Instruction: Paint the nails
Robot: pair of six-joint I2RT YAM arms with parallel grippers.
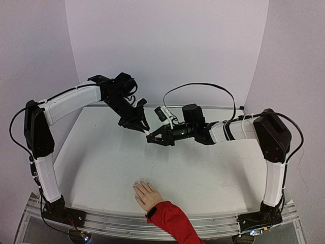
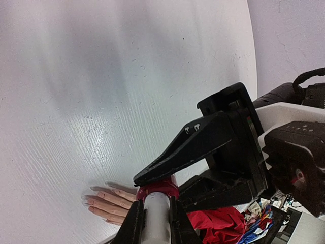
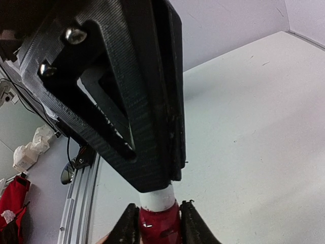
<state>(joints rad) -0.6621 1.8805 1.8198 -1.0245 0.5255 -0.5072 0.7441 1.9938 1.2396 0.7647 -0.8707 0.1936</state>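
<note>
As if to unscrew it, the left gripper (image 1: 143,128) clamps the cap (image 2: 156,216) while the right gripper (image 1: 151,137) clamps the bottle (image 3: 158,223).

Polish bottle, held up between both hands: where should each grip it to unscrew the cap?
Left hand on the white cap, right hand on the dark-red body, coming end-on from opposite ends: it's a slim cylinder, and both clamp it so now.

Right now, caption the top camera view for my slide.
Above the white table, left claw and right claw jointly grip the polish bottle while the mannequin hand lies palm-down near the front edge.
</note>
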